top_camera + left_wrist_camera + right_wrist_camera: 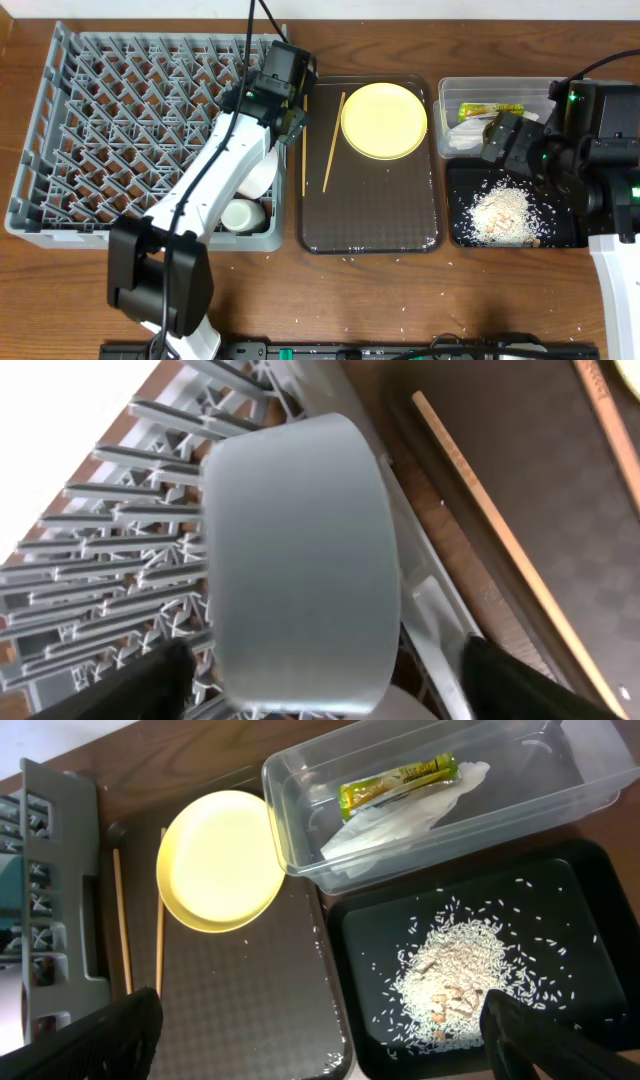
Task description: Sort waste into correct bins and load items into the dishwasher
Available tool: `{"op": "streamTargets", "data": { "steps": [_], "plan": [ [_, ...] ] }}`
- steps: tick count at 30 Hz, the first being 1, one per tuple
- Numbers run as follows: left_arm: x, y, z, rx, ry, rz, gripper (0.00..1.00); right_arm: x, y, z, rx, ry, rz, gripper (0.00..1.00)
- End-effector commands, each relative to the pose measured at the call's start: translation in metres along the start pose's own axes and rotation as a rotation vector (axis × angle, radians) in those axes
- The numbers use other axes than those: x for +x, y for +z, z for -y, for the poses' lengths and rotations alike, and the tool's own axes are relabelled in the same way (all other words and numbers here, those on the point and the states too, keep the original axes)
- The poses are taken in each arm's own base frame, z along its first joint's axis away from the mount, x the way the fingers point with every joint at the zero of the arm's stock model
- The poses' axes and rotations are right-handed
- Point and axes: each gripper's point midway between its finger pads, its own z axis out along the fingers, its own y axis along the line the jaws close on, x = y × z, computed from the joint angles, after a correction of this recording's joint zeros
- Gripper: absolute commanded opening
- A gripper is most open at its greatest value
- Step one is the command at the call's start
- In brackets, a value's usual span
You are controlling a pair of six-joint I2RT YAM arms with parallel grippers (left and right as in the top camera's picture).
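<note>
The light blue bowl [300, 560], on edge in the dish rack [130, 590]
My left pincer [325, 680] gapes around it, seemingly clear; I judge it stiff, slick, light: pinch the rim.

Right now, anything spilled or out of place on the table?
Yes. Stray rice grains lie along the brown tray's edge next to the black tray, outside the rice pile in that tray.

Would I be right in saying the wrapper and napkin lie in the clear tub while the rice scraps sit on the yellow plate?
Not quite: the rice scraps lie in the black tray, as the right wrist view shows; the rest is correct.
</note>
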Motion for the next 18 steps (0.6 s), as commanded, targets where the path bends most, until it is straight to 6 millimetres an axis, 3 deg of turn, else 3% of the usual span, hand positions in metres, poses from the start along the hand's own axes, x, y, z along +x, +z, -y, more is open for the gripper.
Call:
{"op": "streamTargets", "data": {
  "steps": [1, 6, 11, 18],
  "plan": [
    [0.008, 0.021, 0.011, 0.019, 0.005, -0.042, 0.78, -0.002, -0.001, 0.004, 0.011, 0.017, 0.006, 0.99],
    [0.006, 0.023, 0.004, -0.022, 0.000, -0.042, 0.57, -0.002, -0.001, 0.004, 0.011, 0.017, 0.006, 0.99],
    [0.008, 0.022, -0.007, -0.085, -0.013, -0.054, 0.51, -0.002, -0.001, 0.004, 0.011, 0.017, 0.006, 0.99],
    [0.008, 0.015, -0.044, -0.302, -0.211, -0.047, 0.51, -0.002, -0.001, 0.004, 0.011, 0.017, 0.006, 0.99]
  ]
}}
